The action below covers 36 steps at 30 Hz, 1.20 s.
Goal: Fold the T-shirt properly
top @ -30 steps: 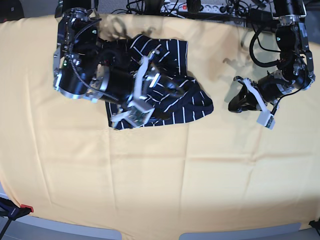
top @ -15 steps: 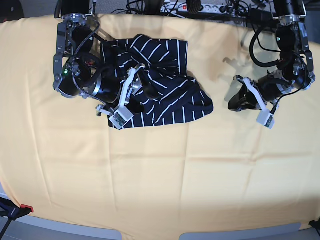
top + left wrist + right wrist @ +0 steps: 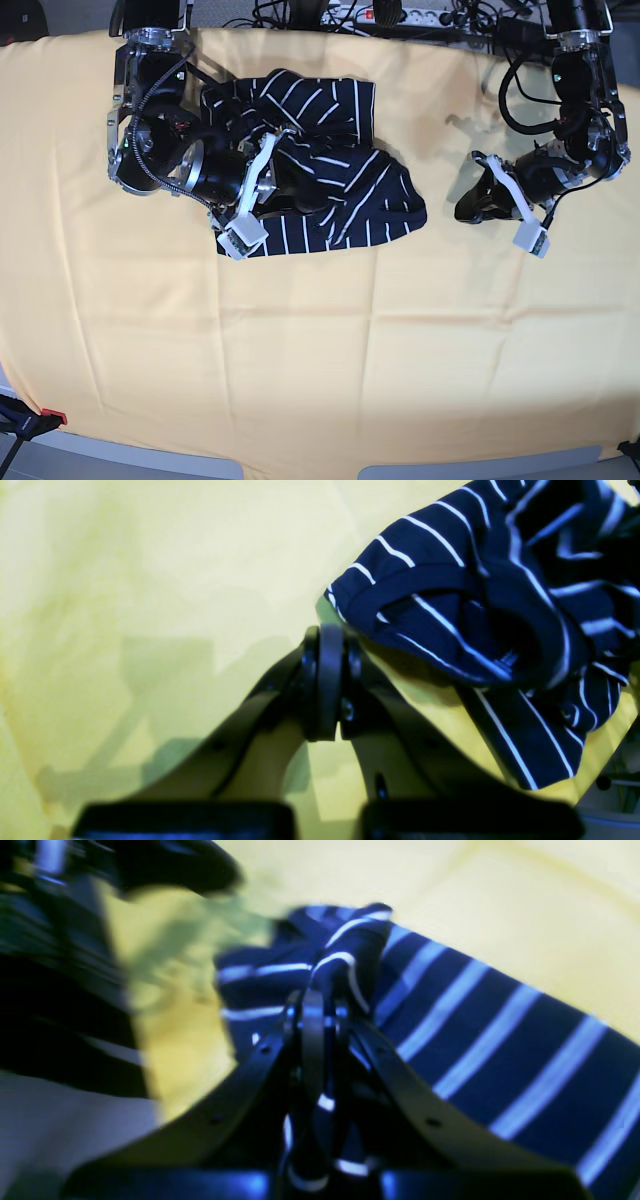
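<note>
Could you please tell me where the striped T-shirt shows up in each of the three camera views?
Base: T-shirt bunched upper centre-left, under the right gripper.
Left wrist: upper right, beyond the shut left gripper, not touching it.
Right wrist: centre to lower right, a fold pinched in the jaws.
Shared landmark: the yellow cloth.

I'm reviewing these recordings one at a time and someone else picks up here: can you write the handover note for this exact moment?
Right gripper: shut on a fold of the T-shirt, pinched between its jaws.
Left gripper: shut, holding nothing, off to the side above the yellow cloth; the shirt edge lies just past its tips.
T-shirt: crumpled in a heap at the far side of the cloth, near the right arm.
Done: only a grasp taken; no neat fold visible.
Left: spread the shirt flat, then fold it.
</note>
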Motion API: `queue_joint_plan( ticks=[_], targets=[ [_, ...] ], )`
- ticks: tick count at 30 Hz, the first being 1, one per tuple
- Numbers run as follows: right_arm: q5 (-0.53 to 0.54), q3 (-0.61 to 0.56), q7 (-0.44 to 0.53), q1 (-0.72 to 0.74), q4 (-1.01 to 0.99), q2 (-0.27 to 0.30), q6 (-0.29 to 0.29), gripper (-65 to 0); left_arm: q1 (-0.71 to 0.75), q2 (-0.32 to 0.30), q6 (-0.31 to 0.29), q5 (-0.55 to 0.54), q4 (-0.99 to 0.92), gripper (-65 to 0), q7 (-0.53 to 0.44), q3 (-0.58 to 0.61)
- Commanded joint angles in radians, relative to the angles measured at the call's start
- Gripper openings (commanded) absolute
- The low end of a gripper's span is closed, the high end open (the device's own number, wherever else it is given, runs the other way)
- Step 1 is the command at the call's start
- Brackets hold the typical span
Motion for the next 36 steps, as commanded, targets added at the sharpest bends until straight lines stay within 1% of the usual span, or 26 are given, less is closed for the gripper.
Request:
queue_joint_plan(
  ticks=[1, 5, 6, 8, 13, 19, 20, 23, 24, 25, 27, 29, 31, 32, 33, 34, 35, 36],
  targets=[
    [0.068, 0.002, -0.010, 0.014, 0.029, 0.000, 0.003, -65.0, -0.014, -0.016, -0.005, -0.017, 0.016, -65.0, -0.019, -0.007],
    [0.296, 0.002, -0.199, 0.013, 0.072, 0.000, 0.003, -65.0, -0.014, -0.016, -0.005, -0.017, 0.016, -65.0, -0.019, -0.007],
    [0.359, 0.002, -0.215, 0.013, 0.085, 0.000, 0.003, -65.0, -0.014, -0.016, -0.005, -0.017, 0.016, -65.0, -0.019, -0.007],
    [0.497, 0.002, -0.215, 0.013, 0.106, 0.000, 0.003, -65.0, -0.014, -0.016, -0.005, -0.017, 0.016, -65.0, -0.019, -0.007],
    [0.500, -0.018, -0.215, -0.014, 0.113, -0.001, 0.003, -65.0, -0.014, -0.016, -0.023, -0.017, 0.016, -65.0, -0.023, -0.007],
    [0.500, -0.121, -0.215, -0.067, 0.113, 0.000, 0.003, -64.4, -0.017, -0.016, -0.023, -0.021, 0.016, -65.0, -0.023, -0.007],
    [0.500, -0.139, -0.215, -0.066, 0.113, 0.000, 0.003, -58.4, -0.017, -0.017, -0.023, -0.021, 0.016, -65.0, -0.023, -0.007],
    [0.500, -0.183, -0.215, -0.066, 0.113, 0.000, 0.003, -34.1, -0.019, -0.016, -0.023, -0.023, 0.016, -65.0, -0.023, -0.007],
    [0.500, -0.196, -0.215, -0.066, 0.113, 0.000, 0.003, -28.8, -0.019, -0.017, -0.023, -0.027, 0.016, -65.0, -0.023, -0.007],
    [0.500, -0.208, -0.215, -0.063, 0.113, 0.000, 0.003, -27.1, -0.019, -0.017, -0.023, -0.029, 0.016, -65.0, -0.023, -0.007],
    [0.500, -0.223, -0.215, -0.047, 0.113, 0.000, 0.003, -27.3, -0.019, -0.019, -0.023, -0.029, 0.016, -65.0, -0.022, -0.007],
    [0.500, -0.223, -0.215, -0.016, 0.113, 0.000, 0.003, -27.3, -0.019, -0.034, -0.026, -0.058, 0.016, -65.0, -0.018, -0.007],
    [0.500, -0.209, -0.215, 0.027, 0.113, 0.000, 0.003, -27.6, -0.019, -0.061, -0.072, -0.124, 0.019, -65.0, -0.006, -0.007],
    [0.500, -0.193, -0.215, 0.051, 0.113, 0.000, 0.003, -29.1, -0.019, -0.076, -0.098, -0.167, 0.026, -65.0, 0.008, -0.007],
    [0.500, -0.172, -0.215, 0.076, 0.113, 0.000, 0.003, -32.9, -0.019, -0.088, -0.121, -0.219, 0.037, -65.0, 0.033, -0.007],
    [0.500, -0.147, -0.215, 0.098, 0.113, 0.001, 0.003, -38.6, -0.019, -0.098, -0.148, -0.279, 0.054, -65.0, 0.066, -0.007],
    [0.476, -0.117, -0.215, 0.120, 0.113, 0.002, 0.003, -46.3, -0.019, -0.104, -0.185, -0.345, 0.073, -65.0, 0.107, -0.007],
    [0.451, -0.089, -0.215, 0.140, 0.113, 0.007, 0.003, -55.1, -0.019, -0.108, -0.190, -0.410, 0.094, -65.0, 0.154, -0.007]
  ],
)
